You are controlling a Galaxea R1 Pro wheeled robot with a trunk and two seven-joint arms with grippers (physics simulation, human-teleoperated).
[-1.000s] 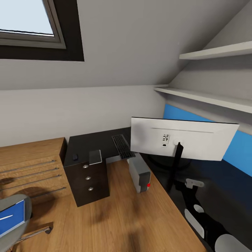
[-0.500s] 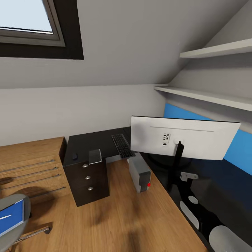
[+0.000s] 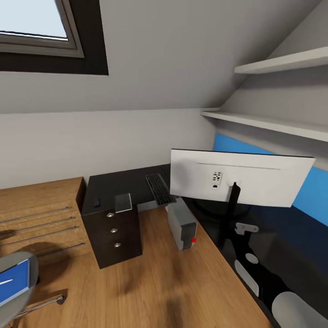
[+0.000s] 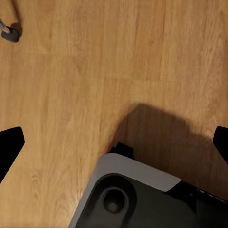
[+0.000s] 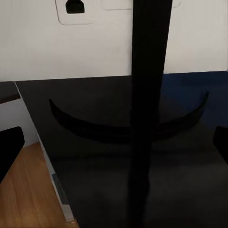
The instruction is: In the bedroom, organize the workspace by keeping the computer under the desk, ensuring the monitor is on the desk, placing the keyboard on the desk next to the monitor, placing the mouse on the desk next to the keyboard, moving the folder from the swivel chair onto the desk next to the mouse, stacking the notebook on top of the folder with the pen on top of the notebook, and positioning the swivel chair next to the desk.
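Head view: the monitor (image 3: 237, 177) stands right of centre on the black surface (image 3: 127, 184), its white back showing. The keyboard (image 3: 159, 189) lies just left of it, the mouse (image 3: 96, 203) further left, the computer (image 3: 182, 226) below on the floor. The folder (image 3: 13, 281) sits on the swivel chair (image 3: 20, 284), lower left. Both wrist views show dark fingers (image 4: 10, 147) (image 5: 9, 147) spread wide, holding nothing.

The swivel chair (image 3: 16, 284) and its blue folder (image 3: 13, 282) are cut off by the head view's edge.
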